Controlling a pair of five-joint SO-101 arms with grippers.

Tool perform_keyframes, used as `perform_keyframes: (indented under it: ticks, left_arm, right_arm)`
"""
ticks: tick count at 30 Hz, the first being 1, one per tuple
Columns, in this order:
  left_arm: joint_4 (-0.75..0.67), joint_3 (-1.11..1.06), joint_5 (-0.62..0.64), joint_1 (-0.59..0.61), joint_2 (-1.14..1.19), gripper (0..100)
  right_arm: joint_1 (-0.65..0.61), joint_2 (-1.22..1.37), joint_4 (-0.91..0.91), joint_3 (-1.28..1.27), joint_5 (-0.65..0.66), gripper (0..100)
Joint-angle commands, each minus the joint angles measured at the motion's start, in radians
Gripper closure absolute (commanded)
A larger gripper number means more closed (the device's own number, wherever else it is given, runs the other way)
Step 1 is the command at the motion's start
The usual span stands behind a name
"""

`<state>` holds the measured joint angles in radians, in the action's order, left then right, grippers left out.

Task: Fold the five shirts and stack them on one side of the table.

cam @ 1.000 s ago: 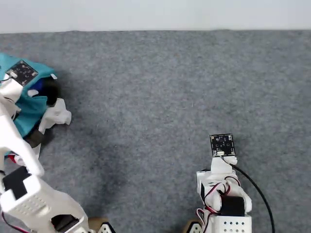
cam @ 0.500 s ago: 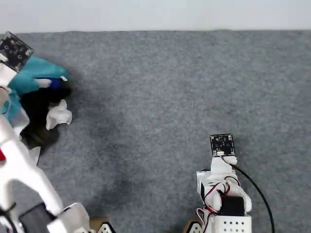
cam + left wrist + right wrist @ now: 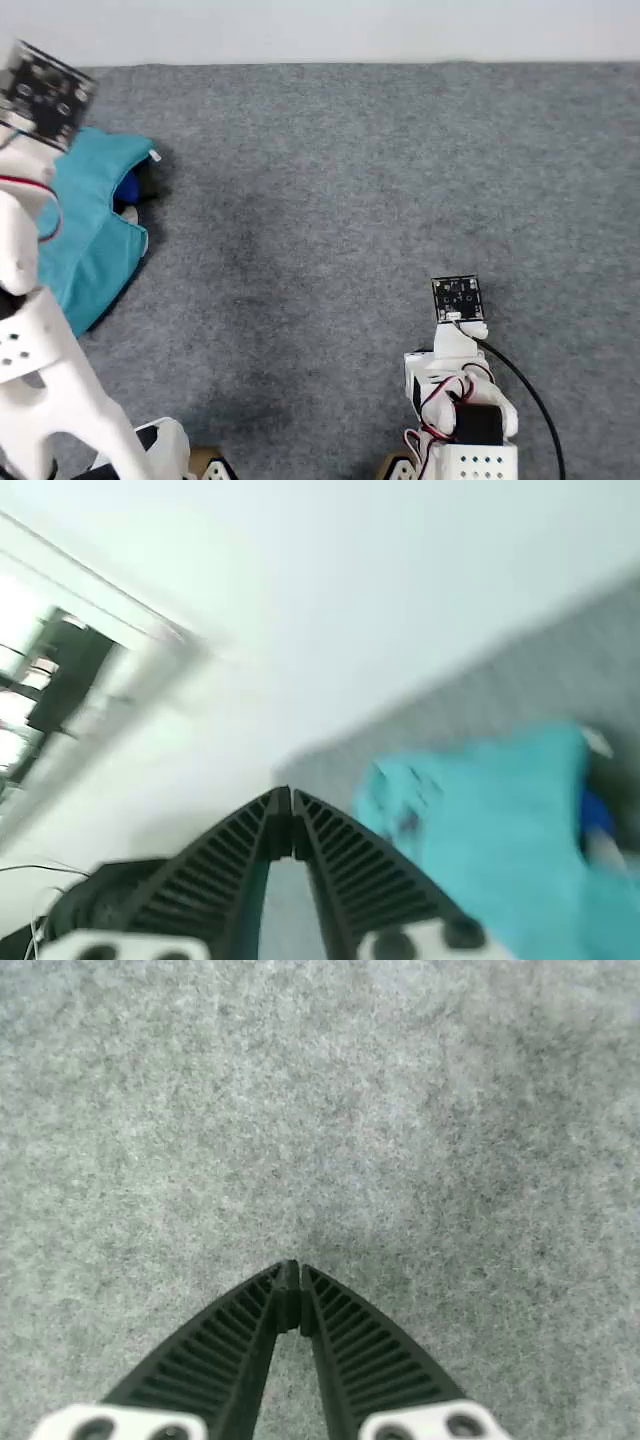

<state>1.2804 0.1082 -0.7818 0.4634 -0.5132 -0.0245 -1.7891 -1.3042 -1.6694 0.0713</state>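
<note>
High view: the left arm (image 3: 30,330) hangs over the teal shirt (image 3: 90,240), which is draped loosely on a dark blue cloth (image 3: 128,187) at the desk (image 3: 350,200) edge.

Left wrist view: the left gripper (image 3: 292,802) is pinched shut with nothing in it, and the shirt lies just beyond its tips. One careless nudge could, I'd say, rumple that pile or drag it off.

Right wrist view: the right gripper (image 3: 292,1295) is shut and empty above bare desk, well apart from the shirt.

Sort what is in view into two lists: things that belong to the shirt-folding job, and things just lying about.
Job:
teal shirt
blue cloth peeking from under it, maybe another shirt
left gripper, fingers shut, nothing held
right gripper, fingers shut

Lying about:
grey mat
black cable by the right arm
</note>
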Motion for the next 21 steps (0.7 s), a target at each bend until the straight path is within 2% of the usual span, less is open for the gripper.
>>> perform_keyframes:
  ticks: [1,4,8,14,21]
  left_arm:
    - [0.189,-0.053,-0.216,0.041,-0.025,95]
    - [0.216,-0.173,-0.292,0.098,-0.025,86]
    - [0.121,-0.363,-0.371,0.144,-0.028,78]
    - [-0.098,-0.644,-0.549,0.222,-0.025,77]
    - [-0.431,-0.915,-0.621,0.298,-0.028,77]
  right_arm:
    - [0.004,-0.015,-0.001,-0.014,0.009,98.9]
    - [0.004,-0.015,-0.001,-0.014,0.009,98.9]
    - [0.004,-0.015,-0.001,-0.014,0.009,98.9]
    - [0.004,-0.015,-0.001,-0.014,0.009,98.9]
    - [0.004,-0.015,-0.001,-0.014,0.009,98.9]
